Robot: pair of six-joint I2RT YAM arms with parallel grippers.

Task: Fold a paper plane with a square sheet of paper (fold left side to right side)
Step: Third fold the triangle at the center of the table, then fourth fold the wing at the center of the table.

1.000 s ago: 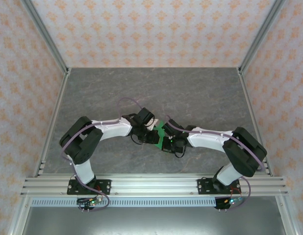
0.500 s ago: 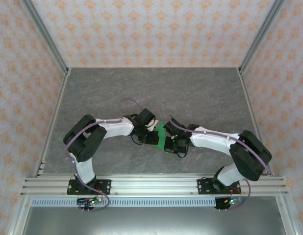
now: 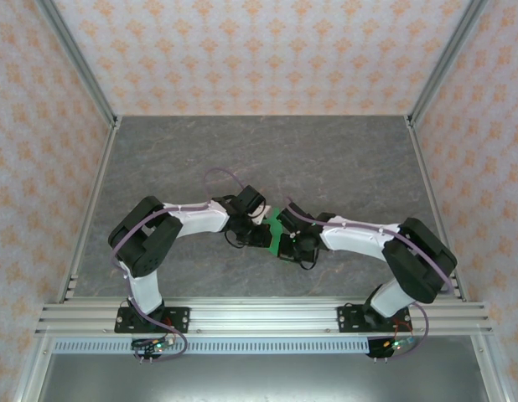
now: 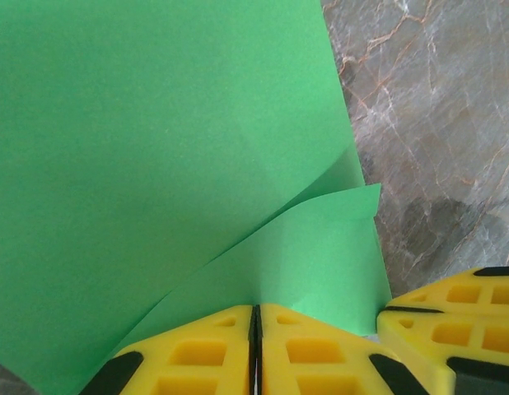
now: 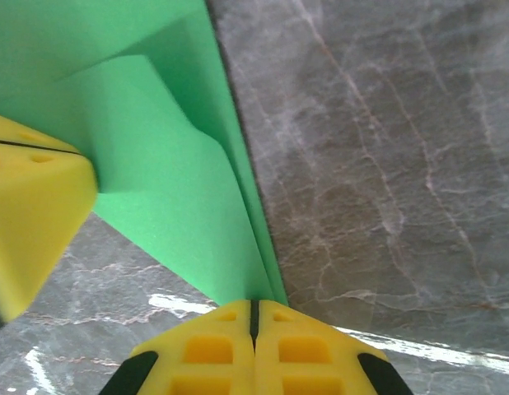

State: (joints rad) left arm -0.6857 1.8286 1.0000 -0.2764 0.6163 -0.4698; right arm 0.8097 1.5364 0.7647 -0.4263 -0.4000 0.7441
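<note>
The square sheet of paper (image 3: 276, 229) is bright green and lies in folded layers between my two grippers, on the table's middle. My left gripper (image 4: 256, 319) is shut on its near edge, where a curled flap (image 4: 320, 255) rises from the larger face (image 4: 156, 140). My right gripper (image 5: 254, 311) is shut on the sheet's narrow lower corner, where two layers (image 5: 168, 177) meet. In the top view the left gripper (image 3: 262, 234) and right gripper (image 3: 287, 244) sit nearly touching. The arms hide most of the sheet's outline, so I cannot tell any paper plane shape.
The grey marbled tabletop (image 3: 267, 155) stretches behind the grippers. Patterned walls with metal posts (image 3: 75, 59) close off the left, right and back. An aluminium rail (image 3: 259, 316) runs along the near edge by the arm bases.
The left arm edged slightly right. The right arm swung out a little and came back. Both grippers kept hold of the green sheet, which barely moved.
</note>
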